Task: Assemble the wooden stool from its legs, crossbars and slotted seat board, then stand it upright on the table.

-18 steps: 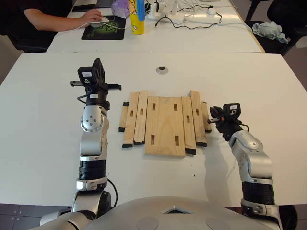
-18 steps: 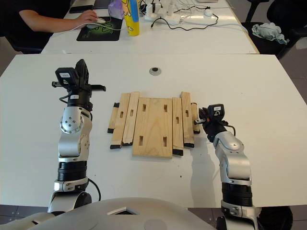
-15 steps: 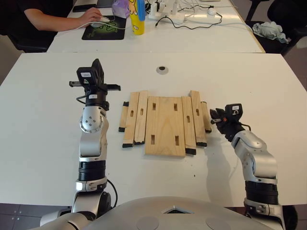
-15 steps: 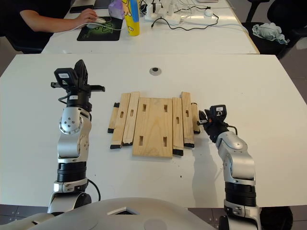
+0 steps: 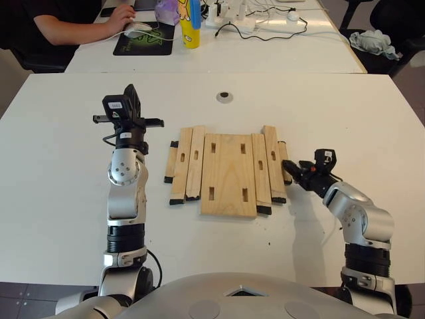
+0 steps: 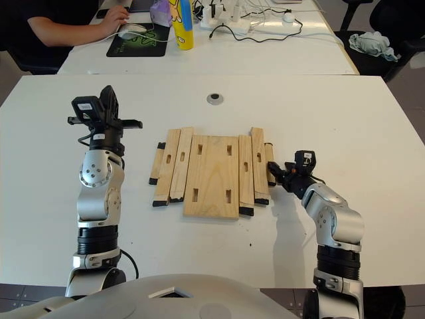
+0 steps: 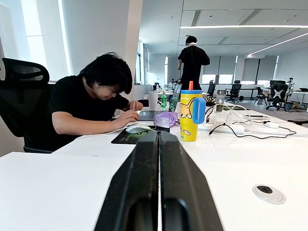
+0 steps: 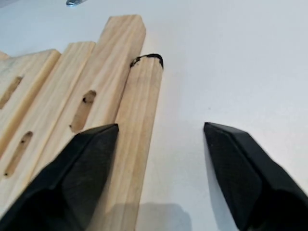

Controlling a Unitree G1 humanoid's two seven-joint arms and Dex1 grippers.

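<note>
The slotted seat board (image 5: 228, 174) lies flat mid-table. Slotted legs (image 5: 188, 163) flank it on both sides, with thin crossbars (image 5: 172, 159) outermost. My right gripper (image 5: 293, 168) is low at the right edge of the pile and open. In the right wrist view the right gripper (image 8: 160, 127) straddles the rightmost crossbar (image 8: 142, 115): one finger (image 8: 82, 163) is over the neighbouring slotted leg (image 8: 96, 86), the other over bare table. My left gripper (image 5: 131, 100) is raised left of the pile, points away, and is shut on nothing; its fingers (image 7: 159, 183) are pressed together.
A round grommet (image 5: 225, 97) sits in the table behind the wood. The far table holds a yellow cup (image 5: 190, 23), cables, and a mouse pad (image 5: 143, 36) with a person's hand just beyond a mouse. Bare table surrounds the pile.
My right gripper has dropped lower and turned toward the rightmost crossbar, its elbow swinging outward. The left arm has drifted slightly left. The wood has not moved.
</note>
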